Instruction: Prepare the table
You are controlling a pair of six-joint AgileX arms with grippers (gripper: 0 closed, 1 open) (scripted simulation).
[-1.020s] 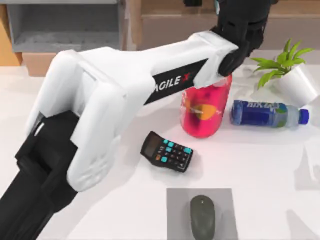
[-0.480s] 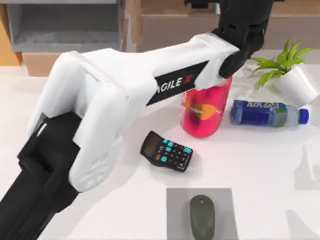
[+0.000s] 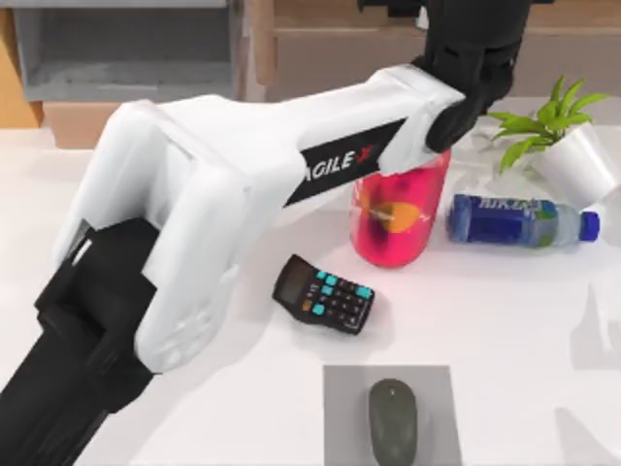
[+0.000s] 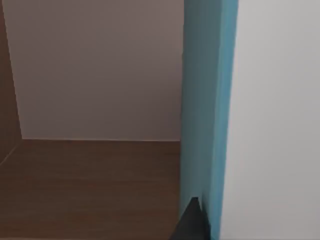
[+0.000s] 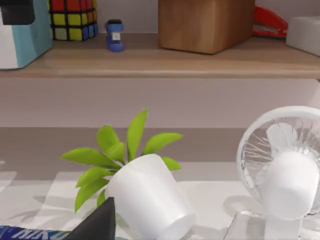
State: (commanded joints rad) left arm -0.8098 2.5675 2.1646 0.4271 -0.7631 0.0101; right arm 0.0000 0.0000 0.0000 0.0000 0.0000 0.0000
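The white table (image 3: 505,311) carries a pink bottle (image 3: 398,218), a blue bottle (image 3: 519,220) lying on its side, a black calculator (image 3: 323,294) and a grey mouse (image 3: 392,419) on a grey mat (image 3: 344,408). My left arm stretches across to the back shelf, where its gripper (image 3: 466,29) holds a teal-and-white book (image 4: 205,100) upright on the wooden board. One dark fingertip (image 4: 192,222) lies against the teal spine. From the right wrist, that book (image 5: 22,40) stands at the shelf's end with the left gripper (image 5: 17,10) on top. My right arm is parked, one fingertip (image 5: 102,222) in its own view.
A tilted white pot with a green plant (image 3: 572,160) (image 5: 147,200) stands behind the blue bottle, beside a white fan (image 5: 282,165). The shelf (image 5: 150,60) bears a colour cube (image 5: 72,19), a blue stapler (image 5: 115,35) and a wooden block (image 5: 205,25). A grey compartment (image 3: 126,49) is back left.
My left arm has edged slightly to the right, then held still. Nothing on the table has moved.
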